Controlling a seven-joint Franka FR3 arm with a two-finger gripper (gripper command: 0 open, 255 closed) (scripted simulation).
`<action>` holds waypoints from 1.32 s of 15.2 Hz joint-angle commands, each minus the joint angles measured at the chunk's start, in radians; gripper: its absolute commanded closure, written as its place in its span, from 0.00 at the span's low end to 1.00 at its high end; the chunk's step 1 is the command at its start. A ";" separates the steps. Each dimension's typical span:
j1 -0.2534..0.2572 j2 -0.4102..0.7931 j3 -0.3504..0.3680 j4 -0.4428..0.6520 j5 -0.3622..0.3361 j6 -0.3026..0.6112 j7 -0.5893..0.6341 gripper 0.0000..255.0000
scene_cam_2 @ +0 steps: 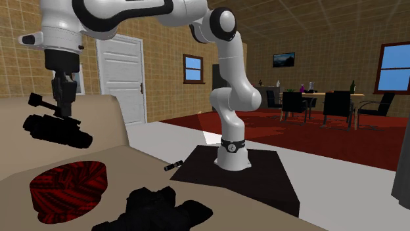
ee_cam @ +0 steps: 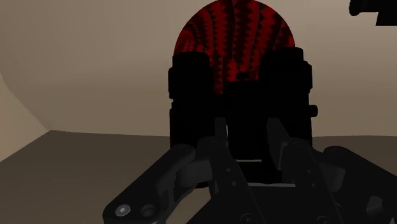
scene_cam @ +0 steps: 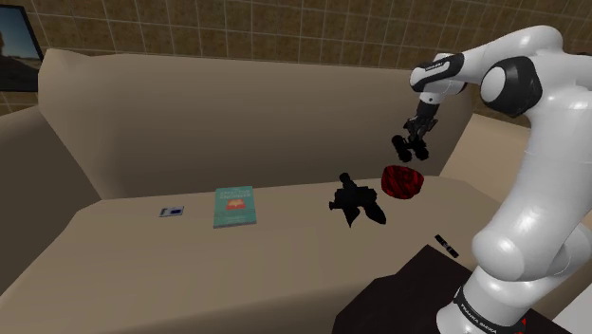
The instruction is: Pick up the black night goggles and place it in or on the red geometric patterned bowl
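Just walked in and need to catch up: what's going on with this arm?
The robot's black two-finger gripper is shut on the black night goggles, holding them in the air above the red zigzag-patterned bowl on the beige surface. The goggles are not yet in the bowl. Another black, angular object and a teal book lie nearby on the same surface.

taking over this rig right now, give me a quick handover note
Gripper: shut on the black night goggles, which hang in the air.
Red zigzag-patterned bowl: stands on the beige seat, below the goggles and apart from them.
Done: goggles lifted and roughly over the bowl.
Left: lower, open the fingers to drop the goggles in the bowl, then pull back.
Watch: another black object lies on the seat beside the bowl; leave it.
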State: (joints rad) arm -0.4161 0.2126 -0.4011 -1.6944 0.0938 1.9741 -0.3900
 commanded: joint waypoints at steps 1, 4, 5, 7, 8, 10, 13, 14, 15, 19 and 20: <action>-0.005 0.014 0.000 -0.005 0.007 0.019 -0.009 1.00; -0.005 0.022 0.001 -0.036 0.012 0.057 -0.012 1.00; -0.005 0.025 0.002 -0.045 0.014 0.069 -0.014 1.00; -0.006 0.032 0.003 -0.064 0.018 0.094 -0.016 1.00; -0.006 0.036 0.004 -0.072 0.020 0.106 -0.018 1.00; -0.007 0.044 0.005 -0.089 0.024 0.130 -0.021 1.00; -0.008 0.057 0.007 -0.113 0.032 0.166 -0.026 1.00; -0.009 0.062 0.008 -0.120 0.035 0.178 -0.028 1.00; -0.009 0.067 0.009 -0.127 0.038 0.190 -0.030 1.00; -0.011 0.080 0.012 -0.143 0.045 0.218 -0.035 1.00; -0.011 0.080 0.012 -0.143 0.045 0.218 -0.035 1.00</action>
State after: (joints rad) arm -0.4269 0.2899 -0.3893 -1.8328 0.1390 2.1915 -0.4241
